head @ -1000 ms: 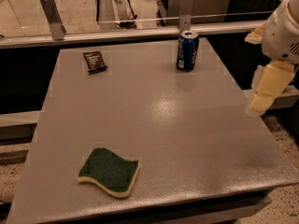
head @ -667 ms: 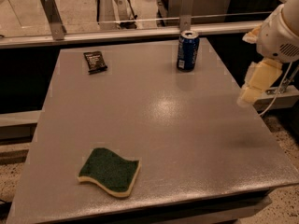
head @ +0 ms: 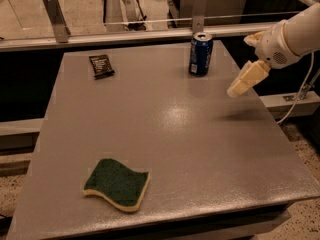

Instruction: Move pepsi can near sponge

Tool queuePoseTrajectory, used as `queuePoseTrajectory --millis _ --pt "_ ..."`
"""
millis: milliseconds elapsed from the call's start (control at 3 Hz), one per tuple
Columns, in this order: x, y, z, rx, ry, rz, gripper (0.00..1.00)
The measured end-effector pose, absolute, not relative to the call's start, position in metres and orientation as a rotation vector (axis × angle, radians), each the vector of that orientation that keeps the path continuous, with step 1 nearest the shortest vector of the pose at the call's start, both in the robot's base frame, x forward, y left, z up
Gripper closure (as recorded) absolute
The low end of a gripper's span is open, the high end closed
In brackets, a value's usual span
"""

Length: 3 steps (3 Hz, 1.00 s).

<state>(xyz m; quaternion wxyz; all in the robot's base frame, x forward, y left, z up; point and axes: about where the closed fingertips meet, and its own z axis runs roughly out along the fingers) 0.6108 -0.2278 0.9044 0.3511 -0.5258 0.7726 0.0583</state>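
The pepsi can [head: 200, 54], dark blue with a silver top, stands upright near the far edge of the grey table [head: 165, 134], right of centre. The sponge [head: 117, 183], green on top with a pale yellow base, lies flat near the front left. My gripper [head: 241, 64] hangs over the table's right edge, to the right of the can and slightly nearer than it, apart from it. It is open and empty, with one cream finger [head: 246, 79] pointing down-left and the other higher up.
A small flat black packet [head: 101, 65] lies at the far left of the table. A metal rail with posts [head: 150, 29] runs behind the far edge. A cable and frame [head: 300, 96] sit off the right side.
My gripper has moved left and a little down, in over the table's right edge and closer to the can. The can, sponge and packet have not moved.
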Motion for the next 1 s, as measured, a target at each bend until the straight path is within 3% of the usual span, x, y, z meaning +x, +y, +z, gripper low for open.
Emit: queuePoseTrajectory --millis 1000 --pt "0.715 -0.167 0.872 -1.177 1.734 0.482 0.00"
